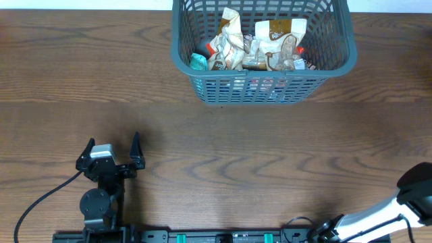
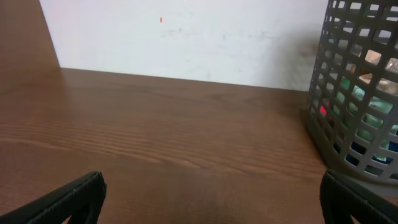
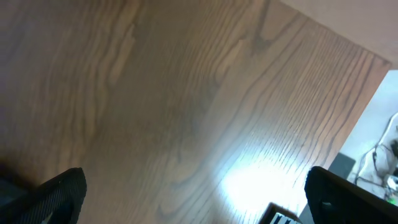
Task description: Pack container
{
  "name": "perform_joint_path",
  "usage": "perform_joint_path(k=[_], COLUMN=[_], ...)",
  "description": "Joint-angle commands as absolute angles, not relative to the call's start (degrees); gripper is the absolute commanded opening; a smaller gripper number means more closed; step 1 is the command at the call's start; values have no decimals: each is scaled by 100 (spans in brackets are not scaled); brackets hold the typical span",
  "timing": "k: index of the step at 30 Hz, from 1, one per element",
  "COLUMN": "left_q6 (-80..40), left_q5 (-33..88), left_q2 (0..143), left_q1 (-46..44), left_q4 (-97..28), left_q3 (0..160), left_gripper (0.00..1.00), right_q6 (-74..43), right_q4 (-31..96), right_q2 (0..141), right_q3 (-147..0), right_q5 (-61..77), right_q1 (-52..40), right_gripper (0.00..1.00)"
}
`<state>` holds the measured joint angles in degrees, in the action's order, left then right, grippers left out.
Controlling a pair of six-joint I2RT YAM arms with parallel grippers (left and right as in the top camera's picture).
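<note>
The container (image 1: pixel 185 64), a dark grey lattice basket, stands at the far middle of the wooden table with several snack packets (image 1: pixel 270 44) inside. The left wrist view catches its slotted wall (image 2: pixel 336 124) at the right. My left gripper (image 1: pixel 113 150) rests near the front left, far from the basket, open with bare wood between its fingers (image 2: pixel 74 196). My right gripper (image 3: pixel 196 193) is also open and empty over bare wood; overhead, only part of the right arm (image 1: pixel 405 202) shows at the front right corner.
A white wall (image 2: pixel 186 37) rises behind the table's far edge. A black cable (image 1: pixel 40 202) trails from the left gripper. The right wrist view shows the table's edge and clutter beyond it (image 3: pixel 379 162).
</note>
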<state>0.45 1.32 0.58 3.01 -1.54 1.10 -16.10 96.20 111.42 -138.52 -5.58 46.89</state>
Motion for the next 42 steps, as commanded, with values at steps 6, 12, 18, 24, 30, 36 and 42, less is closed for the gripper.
perform_joint_path(k=[6,12,18,24,30,36,42], left_q6=[141,141,141,141,141,141,141], left_q5=[78,78,78,78,78,78,78], left_q2=[21,21,21,21,21,21,21], left_q1=[309,309,309,309,309,309,309], left_q4=[-403,-403,-403,-403,-403,-403,-403], left_q3=[23,23,23,23,23,23,23], left_gripper=[98,99,99,99,99,98,99], right_q6=[-1559,-1562,-1562,-1581,-1579,-1581,-1573], right_q4=[9470,8029,6281,4823,3472,2351,1334], right_q2=[9894,8650,7168,5640,4058,2633,1503], right_q3=[-13620,-11948,-9810,-8023,-6130,-4383,-2963], right_q5=[-913,-1007,-899,-287,-145,-145,-150], right_q1=[3706,2816,2176,1610,899,375,-38], right_gripper=[99,99,99,99,99,99,99])
